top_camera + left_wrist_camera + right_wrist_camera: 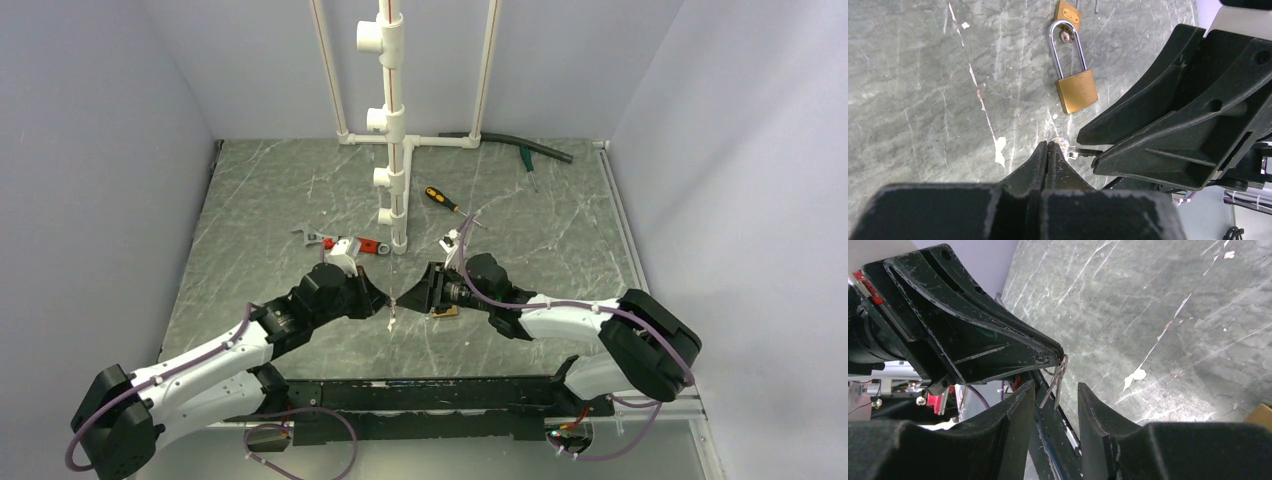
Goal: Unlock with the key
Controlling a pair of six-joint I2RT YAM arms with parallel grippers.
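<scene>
While left end effector (1048, 146) clamps the key (1064, 148), right end effector (1056, 386) open around it

blocked: pipe stand (397, 150) behind, wrench (372, 243) back-left, padlock (1077, 90) just beside right end effector (1054, 390) | free: table (250, 220) at far sides

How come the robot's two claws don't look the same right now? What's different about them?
The left gripper is squeezed shut, while the right gripper is open with a gap between its fingers. The left gripper pinches the key; the right gripper only has the key hanging in its gap, not gripped. Both are black and point at each other over the table.
</scene>
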